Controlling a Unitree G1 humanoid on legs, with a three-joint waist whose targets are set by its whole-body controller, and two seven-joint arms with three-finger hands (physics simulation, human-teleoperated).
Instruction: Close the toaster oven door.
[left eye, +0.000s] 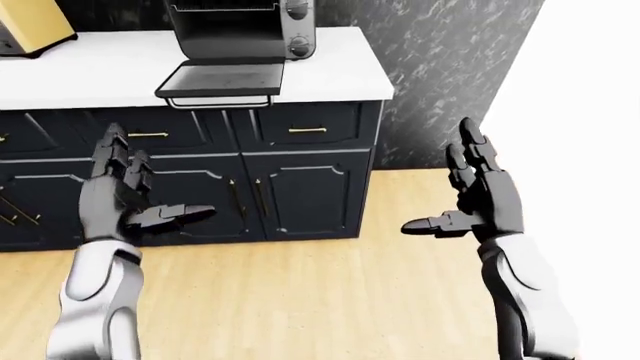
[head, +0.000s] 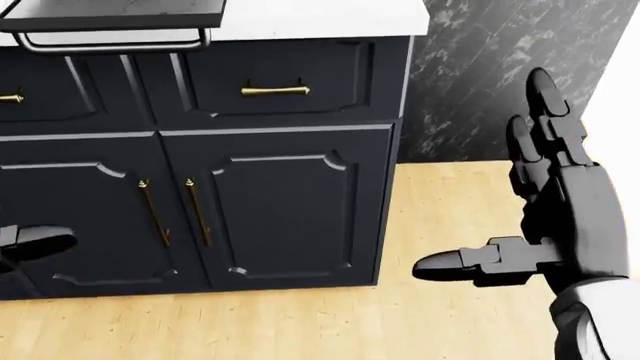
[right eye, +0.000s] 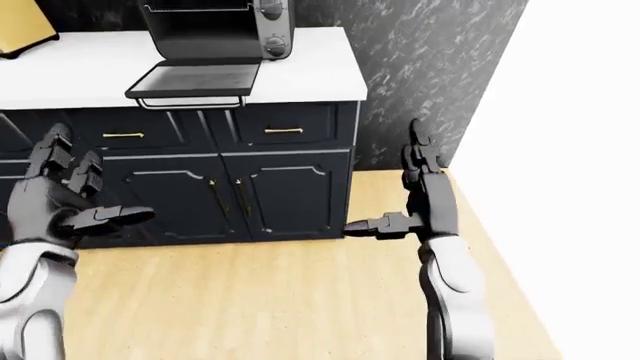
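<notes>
The toaster oven (left eye: 245, 28) stands on the white countertop (left eye: 90, 71) near the top of the left-eye view. Its door (left eye: 222, 79) hangs open, lying flat past the counter edge with its bar handle (left eye: 218, 100) at the lip. My left hand (left eye: 125, 199) is raised at the left, open, fingers up and thumb out, well below and left of the door. At the right, my right hand (left eye: 470, 187) is also open and raised, far from the oven. Neither hand touches anything.
Dark navy cabinets (left eye: 300, 195) with brass handles (left eye: 307, 130) sit under the counter. A black marbled wall (left eye: 440, 67) rises at the right, a white wall (left eye: 580, 112) beyond it. Light wood floor (left eye: 300, 300) lies below. A yellow object (left eye: 30, 28) stands at top left.
</notes>
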